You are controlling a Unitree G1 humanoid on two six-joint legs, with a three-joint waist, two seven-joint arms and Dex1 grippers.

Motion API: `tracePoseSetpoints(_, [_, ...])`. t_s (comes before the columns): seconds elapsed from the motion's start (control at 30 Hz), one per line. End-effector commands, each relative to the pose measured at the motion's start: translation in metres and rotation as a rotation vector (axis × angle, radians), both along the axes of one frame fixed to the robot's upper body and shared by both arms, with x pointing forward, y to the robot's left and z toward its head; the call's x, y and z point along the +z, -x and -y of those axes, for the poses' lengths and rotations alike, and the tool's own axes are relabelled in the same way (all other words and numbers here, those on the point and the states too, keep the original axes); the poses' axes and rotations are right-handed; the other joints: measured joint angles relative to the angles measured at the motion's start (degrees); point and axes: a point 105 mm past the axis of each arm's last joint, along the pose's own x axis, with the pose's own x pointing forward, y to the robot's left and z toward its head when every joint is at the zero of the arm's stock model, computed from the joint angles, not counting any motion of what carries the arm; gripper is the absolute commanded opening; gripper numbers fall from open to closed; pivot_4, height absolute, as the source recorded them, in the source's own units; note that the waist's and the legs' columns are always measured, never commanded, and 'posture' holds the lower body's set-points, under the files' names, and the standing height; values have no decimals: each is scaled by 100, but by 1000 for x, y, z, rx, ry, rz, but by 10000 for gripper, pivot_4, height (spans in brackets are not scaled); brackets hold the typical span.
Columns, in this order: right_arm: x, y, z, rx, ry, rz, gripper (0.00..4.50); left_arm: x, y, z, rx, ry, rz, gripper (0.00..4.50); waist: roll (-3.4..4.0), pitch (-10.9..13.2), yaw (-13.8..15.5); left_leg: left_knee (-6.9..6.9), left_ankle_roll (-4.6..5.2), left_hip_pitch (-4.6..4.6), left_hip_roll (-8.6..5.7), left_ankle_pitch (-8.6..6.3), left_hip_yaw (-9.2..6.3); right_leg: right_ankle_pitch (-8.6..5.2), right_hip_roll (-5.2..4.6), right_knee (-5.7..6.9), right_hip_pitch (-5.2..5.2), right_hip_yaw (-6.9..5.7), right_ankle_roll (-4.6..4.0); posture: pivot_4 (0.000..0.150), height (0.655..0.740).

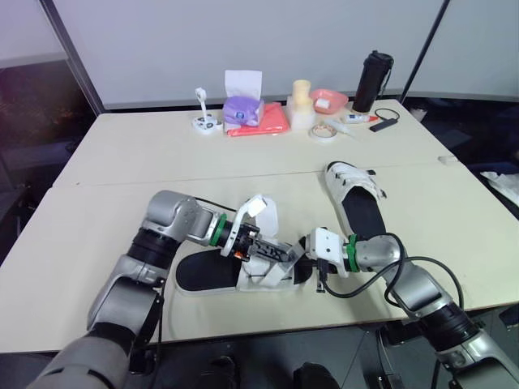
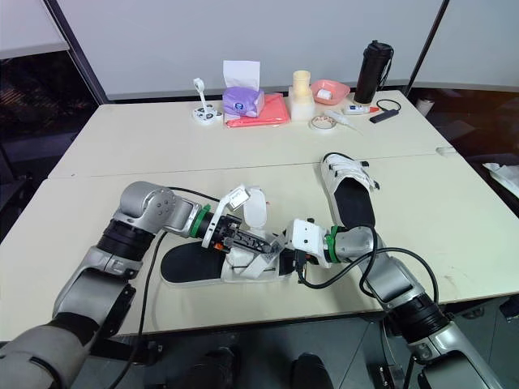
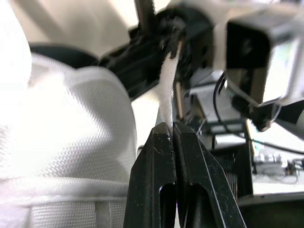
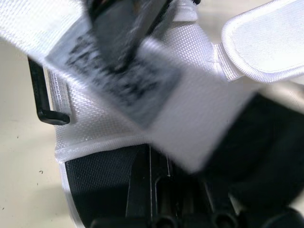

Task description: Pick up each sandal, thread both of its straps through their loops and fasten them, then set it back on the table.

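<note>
Tabletop (image 1: 122, 186): left hand (image 3: 172, 127) clenched on strap (image 3: 166, 90) of sandal (image 1: 203, 275); right hand (image 4: 151, 175) grip unreadable, blurred.

Blurred strap (image 4: 156, 104) across sandal (image 4: 95, 124)

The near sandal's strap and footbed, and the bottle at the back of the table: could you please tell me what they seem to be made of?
The strap: white woven fabric, matte; the weave grid shows in the left wrist view. The footbed: black, matte, probably foam or rubber, unsure which. The bottle: dark, smooth, faint sheen; plastic or coated metal, cannot tell which.
</note>
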Motion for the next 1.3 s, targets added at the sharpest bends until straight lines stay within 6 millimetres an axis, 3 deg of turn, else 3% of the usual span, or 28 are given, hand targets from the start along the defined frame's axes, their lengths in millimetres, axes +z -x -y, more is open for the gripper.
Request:
tracePoseSetpoints(0.03, [-30, -1, 23, -90, 102, -83, 0, 22, -1, -8, 31, 134, 109, 312, 0, 0, -3, 0, 0, 0, 0, 0, 0, 0, 0, 0, 0, 1, 0, 1500, 7400])
tracePoseSetpoints(0.23, [-34, 1, 20, -72, 108, -88, 0, 36, 1, -31, 170, 344, 215, 312, 1, -1, 3, -1, -1, 4, 1, 0, -8, 0, -5, 0, 1, 4, -1, 1500, 7400])
tracePoseSetpoints(0.57, [-40, 8, 19, -15, 154, -100, 0, 42, -10, -56, 435, 500, 276, 312, -7, -6, 6, 0, -1, 10, 0, 0, -13, 0, -8, 0, 9, 5, -2, 1500, 7400])
tracePoseSetpoints(0.97, [-41, 6, 21, -5, 166, -97, 0, 19, -13, -75, 588, 501, 260, 312, -8, -7, 11, 0, -1, 11, 0, -1, -10, -1, -8, -1, 9, 5, -4, 1500, 7400])
tracePoseSetpoints(1.3, [-40, 6, 21, -12, 165, -93, 0, -10, -17, -73, 656, 460, 207, 312, -11, -11, 17, 0, -1, 11, 0, -1, -11, -11, -9, -2, 9, 6, -23, 1500, 7400])
